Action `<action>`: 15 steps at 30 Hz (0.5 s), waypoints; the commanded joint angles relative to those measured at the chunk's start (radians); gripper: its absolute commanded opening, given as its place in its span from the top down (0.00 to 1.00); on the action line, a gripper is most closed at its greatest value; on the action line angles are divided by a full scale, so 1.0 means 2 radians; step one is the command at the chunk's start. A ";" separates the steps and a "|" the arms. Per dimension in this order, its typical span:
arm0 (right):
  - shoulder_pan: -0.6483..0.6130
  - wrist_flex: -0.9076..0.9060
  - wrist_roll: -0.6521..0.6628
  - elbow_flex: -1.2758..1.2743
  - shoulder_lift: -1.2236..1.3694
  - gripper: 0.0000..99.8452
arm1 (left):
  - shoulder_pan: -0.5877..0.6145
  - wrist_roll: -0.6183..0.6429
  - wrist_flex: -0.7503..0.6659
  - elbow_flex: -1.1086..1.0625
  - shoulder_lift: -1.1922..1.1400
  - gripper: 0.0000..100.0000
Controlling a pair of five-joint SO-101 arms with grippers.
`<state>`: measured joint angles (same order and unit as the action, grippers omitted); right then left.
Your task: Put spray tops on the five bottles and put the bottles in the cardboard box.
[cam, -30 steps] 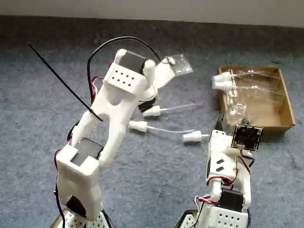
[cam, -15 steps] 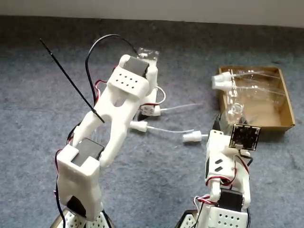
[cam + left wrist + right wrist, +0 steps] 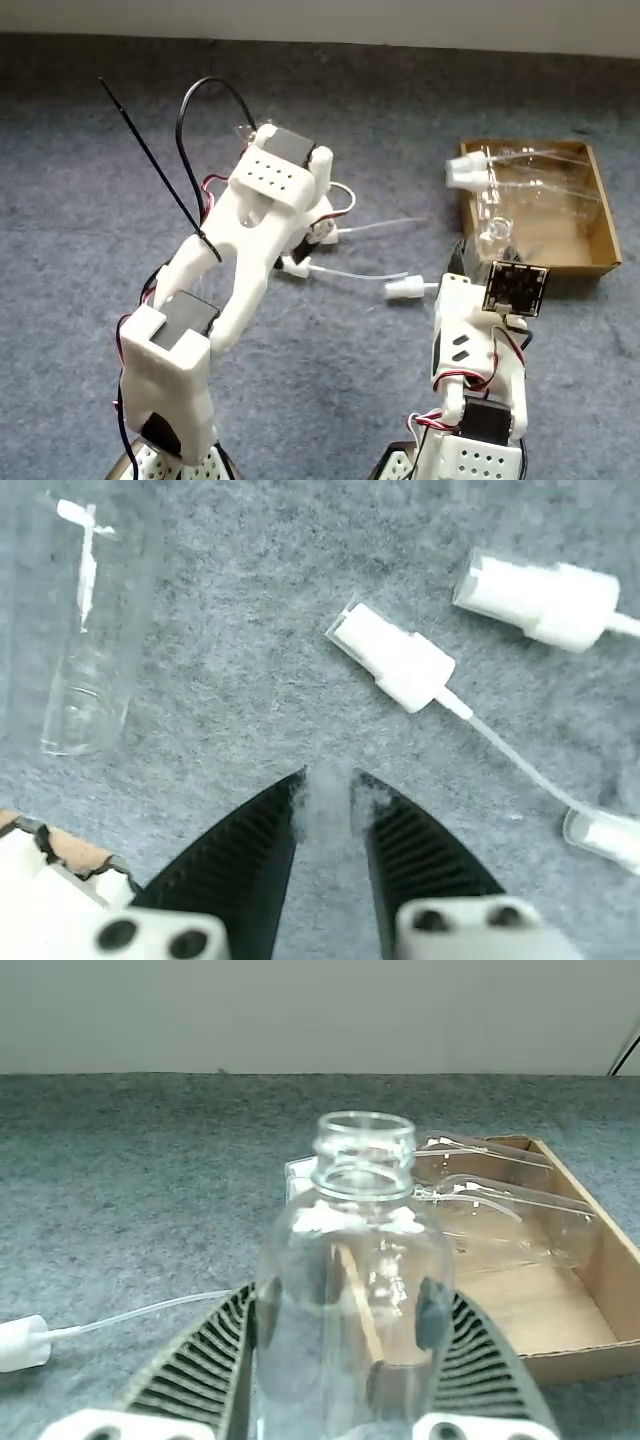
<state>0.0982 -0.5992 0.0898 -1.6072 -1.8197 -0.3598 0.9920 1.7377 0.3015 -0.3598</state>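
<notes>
Beside the box [image 3: 570,267], my right gripper [image 3: 350,1310] pinches a bottle [image 3: 365,1200]; left gripper [image 3: 328,780], fingers [image 3: 255,850] barely parted, may nudge the top [image 3: 395,660] away.

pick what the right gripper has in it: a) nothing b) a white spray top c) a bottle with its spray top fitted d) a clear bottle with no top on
d: in the right wrist view the right gripper is shut on a clear bottle that stands upright between its fingers, and the bottle's neck is open, with no spray top on it.
</notes>
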 commanded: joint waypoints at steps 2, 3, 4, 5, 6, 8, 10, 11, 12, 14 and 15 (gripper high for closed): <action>-0.004 0.015 -0.002 0.005 -0.002 0.86 | -0.018 0.109 -0.043 0.001 0.026 0.66; -0.004 0.015 -0.002 0.005 -0.002 0.86 | -0.023 0.118 -0.046 0.001 0.026 0.60; -0.004 0.015 -0.002 0.005 -0.002 0.86 | -0.029 0.124 -0.044 0.000 0.026 0.54; -0.004 0.015 -0.002 0.005 -0.002 0.86 | -0.035 0.129 -0.041 -0.003 0.026 0.49; -0.004 0.015 -0.002 0.005 -0.002 0.86 | -0.043 0.132 -0.042 -0.013 0.026 0.45; -0.004 0.015 -0.002 0.005 -0.002 0.86 | -0.054 0.147 -0.050 -0.039 0.026 0.39; -0.004 0.015 -0.002 0.005 -0.002 0.86 | -0.060 0.177 -0.075 -0.066 0.026 0.37; -0.004 0.015 -0.002 0.005 -0.002 0.86 | -0.057 0.197 -0.094 -0.077 0.026 0.37; -0.004 0.015 -0.002 0.005 -0.002 0.86 | -0.051 0.219 -0.114 -0.087 0.026 0.37; -0.004 0.015 -0.002 0.004 -0.002 0.86 | -0.029 0.249 -0.149 -0.104 0.026 0.37; -0.004 0.015 -0.002 0.004 -0.002 0.86 | -0.017 0.255 -0.163 -0.112 0.026 0.37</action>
<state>0.0982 -0.5992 0.0898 -1.6072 -1.8197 -0.4534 1.4001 1.5336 0.1174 -0.3598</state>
